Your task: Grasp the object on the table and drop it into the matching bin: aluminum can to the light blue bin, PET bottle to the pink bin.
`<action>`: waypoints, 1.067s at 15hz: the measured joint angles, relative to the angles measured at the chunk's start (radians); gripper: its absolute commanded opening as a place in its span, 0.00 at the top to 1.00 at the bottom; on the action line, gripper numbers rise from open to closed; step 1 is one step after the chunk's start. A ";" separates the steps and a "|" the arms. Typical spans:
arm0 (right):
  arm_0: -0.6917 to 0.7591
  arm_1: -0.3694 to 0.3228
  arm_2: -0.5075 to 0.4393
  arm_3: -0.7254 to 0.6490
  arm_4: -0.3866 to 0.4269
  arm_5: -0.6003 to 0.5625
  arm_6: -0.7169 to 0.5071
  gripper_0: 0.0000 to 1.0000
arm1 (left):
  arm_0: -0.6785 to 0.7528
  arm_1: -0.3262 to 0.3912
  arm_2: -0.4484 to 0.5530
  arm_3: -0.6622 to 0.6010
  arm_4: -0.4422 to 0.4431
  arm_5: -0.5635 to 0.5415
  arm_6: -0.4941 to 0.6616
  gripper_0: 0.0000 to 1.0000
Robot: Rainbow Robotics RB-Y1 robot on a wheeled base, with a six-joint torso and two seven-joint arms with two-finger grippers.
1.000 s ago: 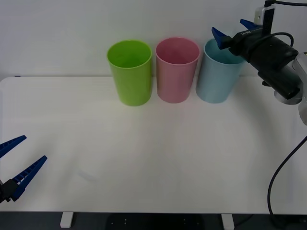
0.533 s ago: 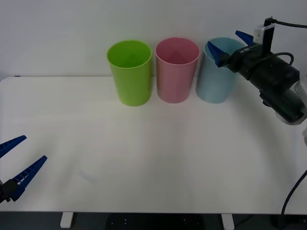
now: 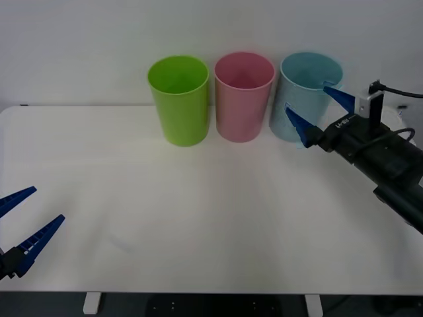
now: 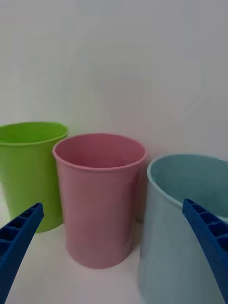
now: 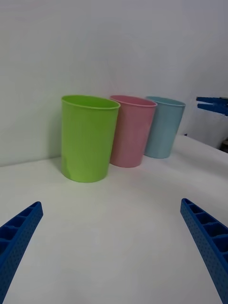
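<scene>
White surface (image 3: pixel 211 218) runs wide and flat under a plain pale wall, and the right hand (image 3: pixel 316 111) hangs above its far right part, fingers spread wide and holding nothing. One blue finger (image 3: pixel 337 95) crosses the near rim of the light blue bin (image 3: pixel 305 82); the other sits low in front of that bin's wall, on the side toward the pink bin (image 3: pixel 243 96). From the right wrist camera both ribbed fingertips frame the pink bin (image 4: pixel 100 199) and the light blue bin (image 4: pixel 183 228), which stand just beside each other. Outward again, a lime green bin (image 3: pixel 179 99) closes the row on the left, close against the pink one; all three stand upright along the far edge. The aluminum can cannot be seen on the surface, and whether it lies inside the light blue bin cannot be told. Down at the near left corner, the left hand (image 3: pixel 21 224) waits well above the surface, fingers parted and empty.
</scene>
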 measured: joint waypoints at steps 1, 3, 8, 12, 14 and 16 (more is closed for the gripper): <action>0.045 -0.008 -0.003 -0.032 -0.007 -0.015 0.021 0.00 | 0.000 0.000 0.000 0.000 0.000 0.000 0.000 0.00; 0.105 -0.013 -0.028 -0.055 -0.027 -0.087 0.106 0.00 | 0.000 0.000 0.000 0.000 0.000 0.000 0.000 0.00; 0.207 -0.015 -0.112 -0.056 -0.049 -0.320 0.229 0.00 | 0.000 0.000 0.000 0.000 0.000 0.000 0.000 0.00; 0.284 -0.021 -0.162 -0.099 -0.034 -0.435 0.245 0.00 | 0.000 0.000 0.000 0.000 0.000 0.000 0.000 0.00; 0.337 -0.039 -0.168 -0.153 -0.030 -0.438 0.240 0.00 | 0.000 0.000 0.000 0.000 0.000 0.000 0.000 0.00; 0.378 -0.050 -0.169 -0.186 -0.030 -0.438 0.240 0.00 | 0.000 0.000 0.000 0.000 0.000 0.000 0.000 0.00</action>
